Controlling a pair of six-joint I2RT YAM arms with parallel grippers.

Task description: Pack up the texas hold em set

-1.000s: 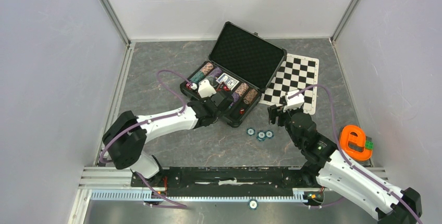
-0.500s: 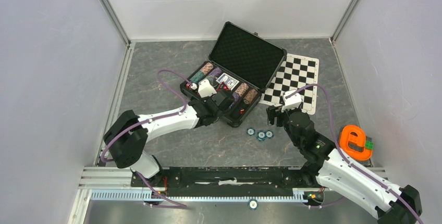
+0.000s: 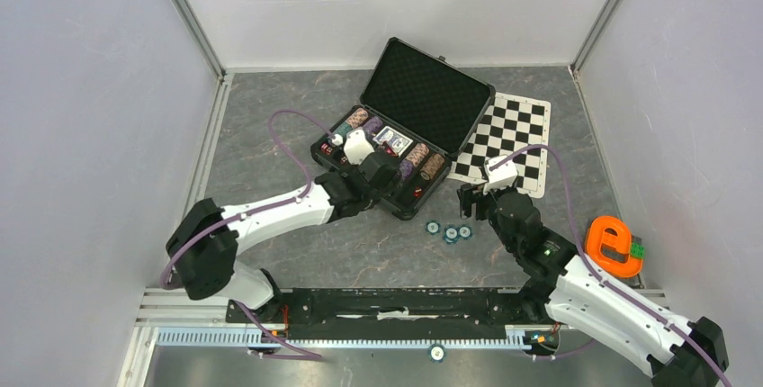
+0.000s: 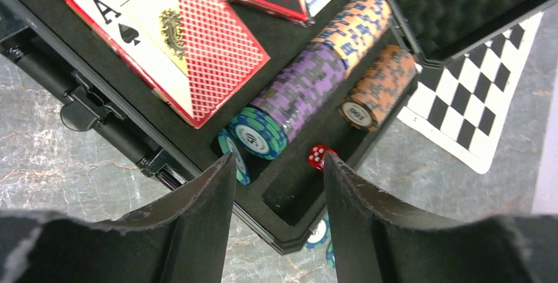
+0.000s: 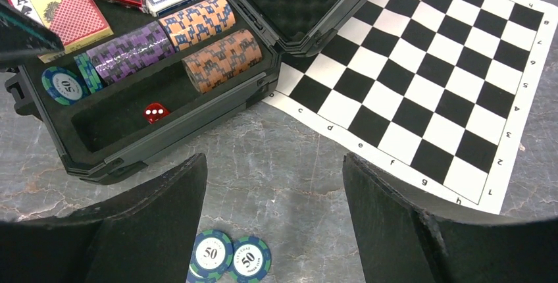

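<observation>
Left claw (image 4: 278, 164): hangs partly spread and empty above the open black case (image 4: 99, 108), just over the teal chips (image 4: 258, 133) that end the purple chip row (image 4: 306, 89), near a red die (image 4: 318, 156). Right claw (image 5: 273, 164): gapes wide and empty above loose teal chips (image 5: 230, 257) on the tabletop (image 5: 289, 178) beside the case.

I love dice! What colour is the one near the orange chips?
Red die, white dots; right wrist view.

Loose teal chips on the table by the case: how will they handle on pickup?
The teal chips lie flat, overlapping, so edges are probably hard to grip. Round discs: tipped on edge, one may roll. Likely rigid.
</observation>
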